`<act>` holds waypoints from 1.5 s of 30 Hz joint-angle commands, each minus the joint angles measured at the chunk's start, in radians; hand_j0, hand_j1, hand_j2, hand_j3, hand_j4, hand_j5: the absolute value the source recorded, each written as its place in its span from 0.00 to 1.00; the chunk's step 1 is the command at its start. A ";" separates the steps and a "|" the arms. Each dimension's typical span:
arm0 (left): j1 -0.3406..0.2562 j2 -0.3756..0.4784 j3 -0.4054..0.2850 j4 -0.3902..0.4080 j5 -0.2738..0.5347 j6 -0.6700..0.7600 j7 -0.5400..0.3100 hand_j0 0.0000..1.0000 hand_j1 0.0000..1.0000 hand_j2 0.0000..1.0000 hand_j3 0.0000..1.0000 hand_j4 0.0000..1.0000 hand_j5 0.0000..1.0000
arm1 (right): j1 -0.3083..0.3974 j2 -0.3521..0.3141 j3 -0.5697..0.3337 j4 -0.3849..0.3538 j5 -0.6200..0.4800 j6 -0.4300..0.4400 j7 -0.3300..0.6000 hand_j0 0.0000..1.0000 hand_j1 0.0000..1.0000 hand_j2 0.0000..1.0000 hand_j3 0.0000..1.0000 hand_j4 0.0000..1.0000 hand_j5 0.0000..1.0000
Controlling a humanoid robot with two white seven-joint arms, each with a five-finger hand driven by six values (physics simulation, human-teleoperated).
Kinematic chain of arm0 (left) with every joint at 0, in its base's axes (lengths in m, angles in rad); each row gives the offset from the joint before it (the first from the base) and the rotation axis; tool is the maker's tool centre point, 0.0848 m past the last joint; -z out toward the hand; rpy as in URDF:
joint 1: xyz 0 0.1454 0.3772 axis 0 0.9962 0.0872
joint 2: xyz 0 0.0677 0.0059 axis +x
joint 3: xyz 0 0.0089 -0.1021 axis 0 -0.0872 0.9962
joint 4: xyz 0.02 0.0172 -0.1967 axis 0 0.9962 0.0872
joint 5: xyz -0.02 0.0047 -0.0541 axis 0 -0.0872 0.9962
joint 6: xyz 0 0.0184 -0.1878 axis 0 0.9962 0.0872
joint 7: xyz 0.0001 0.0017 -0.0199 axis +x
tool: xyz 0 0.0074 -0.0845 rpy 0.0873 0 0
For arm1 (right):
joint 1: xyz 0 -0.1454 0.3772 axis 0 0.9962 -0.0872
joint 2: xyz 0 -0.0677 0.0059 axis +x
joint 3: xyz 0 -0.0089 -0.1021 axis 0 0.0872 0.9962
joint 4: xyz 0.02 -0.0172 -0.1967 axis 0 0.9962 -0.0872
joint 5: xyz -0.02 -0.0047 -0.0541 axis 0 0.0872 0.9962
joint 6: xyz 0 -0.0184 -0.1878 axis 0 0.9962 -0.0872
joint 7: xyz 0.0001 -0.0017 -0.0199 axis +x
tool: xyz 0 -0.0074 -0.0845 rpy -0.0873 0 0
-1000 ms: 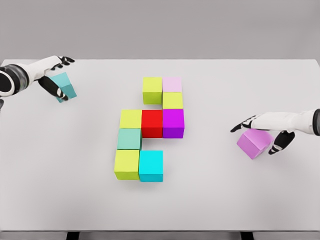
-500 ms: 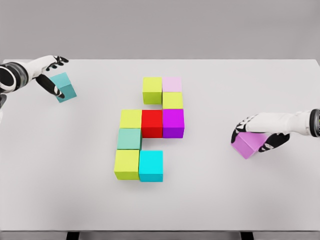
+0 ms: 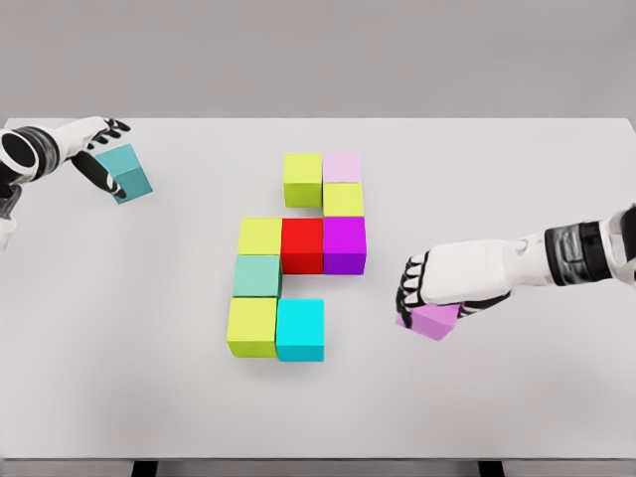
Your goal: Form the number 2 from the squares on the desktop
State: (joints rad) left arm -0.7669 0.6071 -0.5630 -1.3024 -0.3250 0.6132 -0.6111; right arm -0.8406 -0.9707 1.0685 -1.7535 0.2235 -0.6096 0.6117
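Writing of any kind is not to be read on the cubes, the arms or the table (image 3: 497, 397); every cube face is a plain flat colour. The table is a matt white slab that fills most of the view, with a plain grey wall behind it and dark leg tops at the bottom edge.

Nine cubes are set edge to edge near the table's middle. At the top a lime cube (image 3: 302, 179) is seen beside a pale pink cube (image 3: 343, 167), with another lime one (image 3: 344, 200) just below the pink. The middle row is formed by a yellow-green cube (image 3: 260, 237), a red cube (image 3: 302, 244) and a magenta cube (image 3: 345, 243). Below the yellow-green one a sea-green cube (image 3: 257, 275) is placed, then a lime cube (image 3: 251, 326), with a cyan cube (image 3: 300, 328) at its right.

A violet cube (image 3: 431, 320) is gripped from above by the right hand (image 3: 429, 288), whose dark fingers are curled over its near and far sides; it is held tilted, right of the cyan cube and well apart from it. Whether it touches the table cannot be told.

A teal cube (image 3: 126, 172) lies by the open left hand (image 3: 99, 149) at the far left, tilted, with fingers over its top and left side.
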 commanded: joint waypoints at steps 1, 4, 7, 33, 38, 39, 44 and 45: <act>0.000 -0.013 0.000 0.025 -0.005 -0.002 0.000 0.99 0.99 0.99 0.99 0.99 0.99 | 0.000 0.055 0.019 -0.001 0.017 -0.001 -0.001 0.56 0.56 0.56 0.56 0.56 0.56; -0.002 -0.015 0.000 0.040 -0.005 -0.002 0.000 0.99 0.99 0.99 0.99 0.99 0.99 | -0.002 0.089 0.045 -0.001 0.033 -0.001 -0.001 0.56 0.56 0.56 0.56 0.56 0.56; -0.006 -0.024 0.000 0.060 -0.005 -0.002 0.000 0.99 0.99 0.99 0.99 0.99 0.99 | -0.018 0.101 0.050 -0.001 0.042 -0.001 -0.001 0.57 0.57 0.57 0.57 0.57 0.57; -0.052 -0.098 0.002 0.204 -0.055 -0.002 0.000 0.97 0.97 0.97 0.97 0.97 0.97 | -0.054 0.138 0.051 -0.003 0.020 -0.001 -0.001 1.00 1.00 1.00 1.00 1.00 1.00; -0.052 -0.106 0.002 0.206 -0.057 -0.002 0.000 0.91 0.91 0.91 0.91 0.91 0.91 | -0.063 0.034 -0.053 -0.001 -0.059 -0.001 -0.001 1.00 1.00 1.00 1.00 1.00 1.00; -0.052 -0.107 0.002 0.206 -0.057 -0.002 0.000 0.91 0.91 0.91 0.91 0.91 0.91 | -0.063 0.015 -0.071 -0.001 -0.070 -0.001 -0.001 1.00 1.00 1.00 1.00 1.00 1.00; -0.061 -0.127 0.002 0.259 -0.059 -0.002 0.000 0.88 0.88 0.88 0.88 0.88 0.88 | -0.054 -0.121 -0.061 -0.001 -0.133 -0.001 -0.001 1.00 1.00 1.00 1.00 1.00 1.00; -0.061 -0.127 0.002 0.262 -0.059 -0.002 0.000 0.88 0.88 0.88 0.88 0.88 0.88 | -0.054 -0.152 -0.029 -0.001 -0.133 -0.001 -0.001 1.00 1.00 1.00 1.00 1.00 1.00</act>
State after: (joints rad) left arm -0.8284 0.4851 -0.5611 -1.0559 -0.3845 0.6097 -0.6105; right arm -0.8943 -1.0695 1.0184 -1.7549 0.1102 -0.6129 0.6111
